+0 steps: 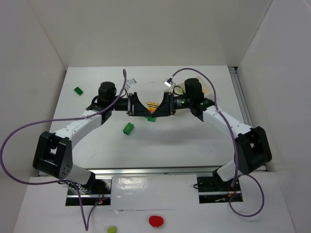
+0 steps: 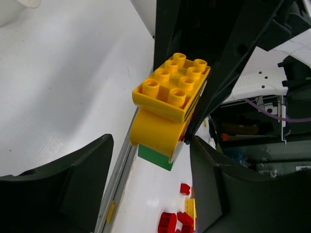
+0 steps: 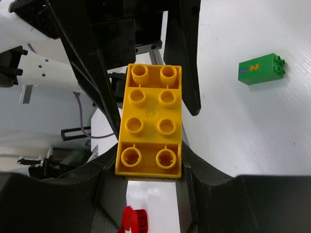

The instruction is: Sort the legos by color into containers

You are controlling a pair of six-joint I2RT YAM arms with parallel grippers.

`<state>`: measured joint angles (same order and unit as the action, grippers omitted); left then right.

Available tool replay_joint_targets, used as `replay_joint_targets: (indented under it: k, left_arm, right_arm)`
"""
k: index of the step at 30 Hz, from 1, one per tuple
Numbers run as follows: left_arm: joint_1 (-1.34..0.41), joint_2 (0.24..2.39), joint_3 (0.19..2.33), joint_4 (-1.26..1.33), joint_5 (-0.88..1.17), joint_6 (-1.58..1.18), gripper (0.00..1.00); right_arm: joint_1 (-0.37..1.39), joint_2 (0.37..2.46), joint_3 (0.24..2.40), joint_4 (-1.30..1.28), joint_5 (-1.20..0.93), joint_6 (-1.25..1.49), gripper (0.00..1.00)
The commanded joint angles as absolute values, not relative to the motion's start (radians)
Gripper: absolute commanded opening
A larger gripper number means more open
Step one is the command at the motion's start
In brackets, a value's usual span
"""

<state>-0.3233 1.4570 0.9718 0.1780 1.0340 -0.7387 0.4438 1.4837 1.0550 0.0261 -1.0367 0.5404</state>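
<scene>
A yellow two-by-four lego (image 3: 149, 121) is held up over the middle of the table (image 1: 194, 145), between the two arms. My right gripper (image 3: 149, 165) is shut on its near end. In the left wrist view the same lego (image 2: 172, 85) tops a rounded yellow piece (image 2: 153, 133), with a green lego (image 2: 155, 156) right under it. My left gripper (image 2: 150, 145) is open, its fingers either side of this stack. From above, the stack (image 1: 153, 104) sits between my left gripper (image 1: 141, 108) and my right gripper (image 1: 160, 108). The white tray is not clearly in view.
A green lego (image 1: 128, 128) lies in front of the left arm and also shows in the right wrist view (image 3: 260, 69). Another green lego (image 1: 77, 90) lies far left. Red pieces (image 2: 170, 223) and a yellow one (image 2: 190, 208) lie on a white surface below. A red round thing (image 1: 155, 221) sits on the front ledge.
</scene>
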Motion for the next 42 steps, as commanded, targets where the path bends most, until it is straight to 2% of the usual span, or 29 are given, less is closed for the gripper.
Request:
replay_joint_targets:
  k: [1,5,8,9,10,11,12,13,18,19,22,26,34,35,42]
  left_arm:
    - [-0.311,1.45,0.95,0.337,1.086,-0.792,0.72]
    - [-0.311,1.45,0.95,0.347,1.108,-0.801,0.64]
    - [-0.302,1.45,0.95,0.377,1.131,-0.821,0.51]
    - [-0.302,1.45,0.95,0.377,1.14,-0.83,0.35]
    - [-0.302,1.45,0.95,0.377,1.14,-0.83,0.27]
    - [-0.292,1.441,0.95,0.377,1.15,-0.83,0.17]
    - [-0.291,1.44,0.95,0.362,1.15,-0.83,0.03]
    - [-0.281,1.44,0.95,0.348,1.15,-0.816,0.0]
    - [-0.272,1.44,0.951,0.337,1.17,-0.807,0.0]
    - [-0.262,1.451,0.951,0.337,1.17,-0.807,0.0]
    - [-0.262,1.451,0.942,0.337,1.19,-0.798,0.0]
    - [-0.262,1.451,0.942,0.328,1.19,-0.788,0.0]
    - [-0.262,1.451,0.933,0.318,1.2,-0.778,0.0]
    - [-0.262,1.451,0.933,0.318,1.2,-0.778,0.0]
    - [-0.262,1.46,0.923,0.307,1.2,-0.759,0.0]
  right_arm:
    - [0.46,1.483,1.1,0.098,-1.088,0.528,0.37]
    - [0.471,1.493,1.1,0.098,-1.078,0.528,0.37]
    - [0.471,1.502,1.1,0.086,-1.066,0.528,0.37]
    - [0.471,1.511,1.1,0.086,-1.055,0.528,0.38]
    - [0.471,1.511,1.1,0.075,-1.055,0.519,0.38]
    - [0.471,1.511,1.11,0.066,-1.045,0.518,0.45]
    - [0.471,1.511,1.111,0.066,-1.032,0.518,0.5]
    - [0.471,1.511,1.111,0.066,-1.032,0.509,0.54]
    - [0.471,1.52,1.149,0.055,-1.023,0.509,0.78]
    - [0.471,1.52,1.149,0.055,-1.023,0.509,0.87]
    - [0.451,1.529,1.16,0.055,-1.005,0.509,0.92]
    - [0.431,1.54,1.169,0.118,-1.005,0.56,0.92]
    - [0.42,1.56,1.163,0.253,-1.025,0.656,0.69]
    - [0.42,1.569,1.163,0.276,-1.025,0.657,0.62]
    - [0.411,1.569,1.154,0.287,-1.025,0.678,0.45]
